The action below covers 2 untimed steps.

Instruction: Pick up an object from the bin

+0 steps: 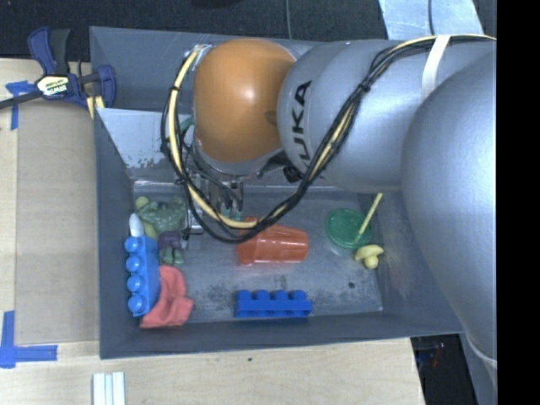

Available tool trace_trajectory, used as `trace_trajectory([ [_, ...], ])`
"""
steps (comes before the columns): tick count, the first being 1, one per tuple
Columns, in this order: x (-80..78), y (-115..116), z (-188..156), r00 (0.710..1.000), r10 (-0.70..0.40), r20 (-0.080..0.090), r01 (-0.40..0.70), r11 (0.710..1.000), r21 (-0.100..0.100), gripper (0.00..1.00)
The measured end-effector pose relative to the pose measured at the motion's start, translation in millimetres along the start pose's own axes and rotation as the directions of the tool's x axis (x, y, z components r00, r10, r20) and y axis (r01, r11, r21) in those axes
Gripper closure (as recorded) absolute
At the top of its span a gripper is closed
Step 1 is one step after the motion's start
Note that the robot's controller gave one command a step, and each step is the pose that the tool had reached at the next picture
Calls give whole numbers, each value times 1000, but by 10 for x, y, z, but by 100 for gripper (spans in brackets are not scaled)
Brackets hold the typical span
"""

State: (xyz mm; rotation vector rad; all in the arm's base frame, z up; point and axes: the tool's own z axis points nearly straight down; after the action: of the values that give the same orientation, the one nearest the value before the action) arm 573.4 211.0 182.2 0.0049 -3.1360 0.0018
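Note:
My gripper hangs under the arm's orange cover, low over the back left part of the bin. Just to its left lies a green mottled toy, with a small dark purple piece in front of that. An orange-red cup lies on its side a little in front and to the right of the gripper. Nothing shows held in the gripper.
Along the left wall lie a blue bumpy toy, a small white piece and a pink-red soft lump. A blue studded brick sits near the front wall. At the right lie a green round lid, a yellow stick and a yellow bit.

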Motion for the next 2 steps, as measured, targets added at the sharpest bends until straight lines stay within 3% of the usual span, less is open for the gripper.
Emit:
trace_trajectory([
  [1,-20,-7,-50,1000,3,8,-3,1000,-2,0],
  [2,369,-607,356,1000,-15,11,15,1000,-3,0],
])
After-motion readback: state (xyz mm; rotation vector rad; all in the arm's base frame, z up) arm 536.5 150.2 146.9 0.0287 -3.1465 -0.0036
